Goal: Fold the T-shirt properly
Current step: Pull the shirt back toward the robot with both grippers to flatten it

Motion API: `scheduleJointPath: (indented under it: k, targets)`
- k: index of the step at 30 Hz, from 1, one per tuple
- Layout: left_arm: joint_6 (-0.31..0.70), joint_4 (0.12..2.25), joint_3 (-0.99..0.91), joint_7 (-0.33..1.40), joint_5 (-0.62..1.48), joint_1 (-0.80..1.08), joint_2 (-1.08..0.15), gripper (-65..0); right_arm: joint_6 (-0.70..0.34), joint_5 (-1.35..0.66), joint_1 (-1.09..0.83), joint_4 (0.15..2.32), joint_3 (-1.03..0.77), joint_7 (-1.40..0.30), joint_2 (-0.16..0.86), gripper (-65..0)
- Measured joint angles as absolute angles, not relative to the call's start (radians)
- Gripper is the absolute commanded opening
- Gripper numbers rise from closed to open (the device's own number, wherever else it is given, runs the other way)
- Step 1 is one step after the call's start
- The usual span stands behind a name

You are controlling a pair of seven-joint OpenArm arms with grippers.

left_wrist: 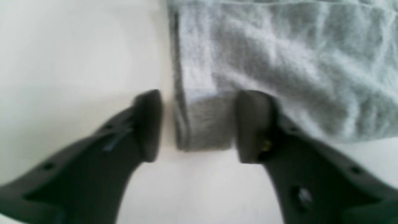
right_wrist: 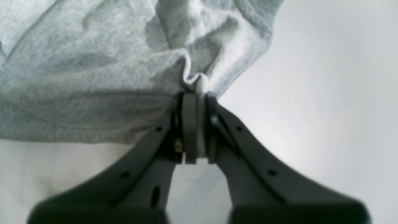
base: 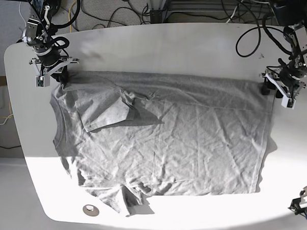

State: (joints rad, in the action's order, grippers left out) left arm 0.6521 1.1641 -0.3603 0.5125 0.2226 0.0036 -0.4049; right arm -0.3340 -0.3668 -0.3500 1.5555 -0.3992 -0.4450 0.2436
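Your right pincer (right_wrist: 196, 130) pinched the T-shirt (base: 165, 145) corner, ready to lift. Your left pincer (left_wrist: 197, 124) stood spread astride the hem corner on the tabletop (base: 165, 38), not yet gripping.

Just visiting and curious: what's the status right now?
Right gripper shut on T-shirt corner. Left gripper open, straddling the hem corner. Shirt flat on table, one sleeve folded in. Nothing in the way.

The grey T-shirt (base: 165, 140) lies spread and wrinkled across the white bench (base: 155, 38), 1 sleeve folded inward over its upper part.
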Motion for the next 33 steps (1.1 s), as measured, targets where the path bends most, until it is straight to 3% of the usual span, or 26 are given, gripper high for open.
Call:
scheduleJointPath:
  k: [2, 4, 9, 15, 23, 33]
  targets:
    - [0.652, 1.157, -0.356, 0.503, 0.227, 0.000, -0.404, -59.4, -0.334, -0.367, -0.350, 1.556, -0.399, -0.445, 0.244, -63.2]
    - [0.653, 1.157, -0.356, 0.499, 0.237, 0.006, -0.402, -65.0, -0.334, -0.367, -0.350, 1.556, -0.399, -0.446, 0.244, -65.0]
    - [0.652, 1.192, -0.360, 0.478, 0.251, 0.058, -0.405, -65.0, -0.334, -0.367, -0.350, 1.556, -0.399, -0.447, 0.244, -65.0]
    - [0.644, 1.388, -0.366, 0.476, 0.256, 0.260, -0.406, -65.0, -0.341, -0.381, -0.398, 1.565, -0.400, -0.418, 0.244, -65.0]
    - [0.650, 1.570, -0.435, 0.496, 0.244, 0.509, -0.401, -65.0, -0.340, -0.388, -0.600, 1.693, -0.402, -0.423, 0.266, -65.0]
    - [0.645, 1.657, -0.436, 0.500, 0.236, 0.645, -0.405, -65.0, -0.341, -0.384, -0.731, 1.773, -0.400, -0.432, 0.265, -65.0]
